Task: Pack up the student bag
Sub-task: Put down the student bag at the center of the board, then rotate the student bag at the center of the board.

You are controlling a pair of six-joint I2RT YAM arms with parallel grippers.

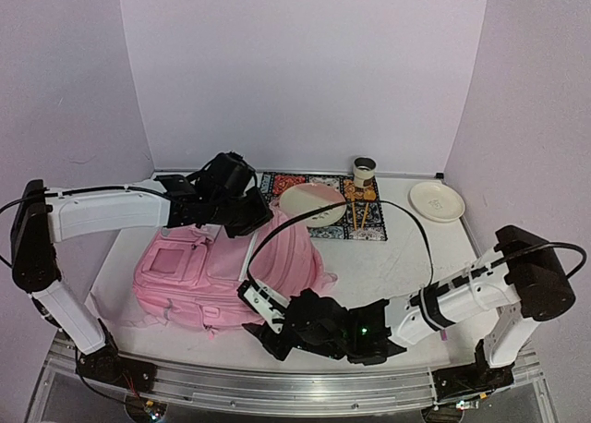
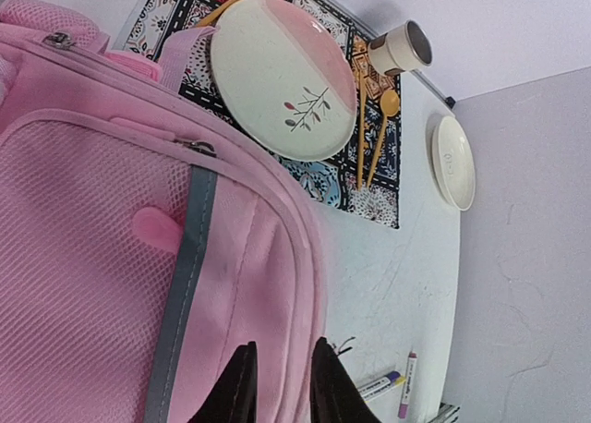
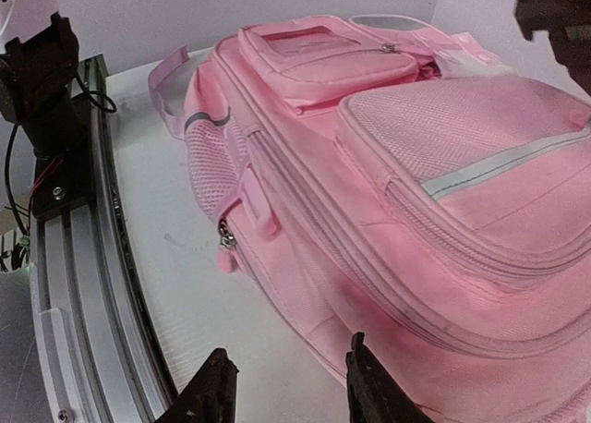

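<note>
The student bag [image 1: 203,266] is a large pink backpack lying on the table's left half, front pockets up. My left gripper [image 1: 247,218] is at its far right top edge. In the left wrist view the gripper [image 2: 282,386] has its fingers close together with a fold of the bag [image 2: 111,257] between them. My right gripper [image 1: 263,317] is at the bag's near right edge. In the right wrist view it [image 3: 286,386] is open wide and empty, one finger over the table and one over the bag's [image 3: 416,164] side, right of a zipper pull [image 3: 224,243].
A patterned mat [image 1: 369,229] at the back holds a pink-and-cream plate [image 1: 312,204], wooden cutlery [image 1: 355,211] and a cup [image 1: 364,172]. A small white plate [image 1: 436,201] lies at the back right. Two markers [image 2: 388,384] lie right of the bag. The metal rail [image 3: 65,257] lines the near edge.
</note>
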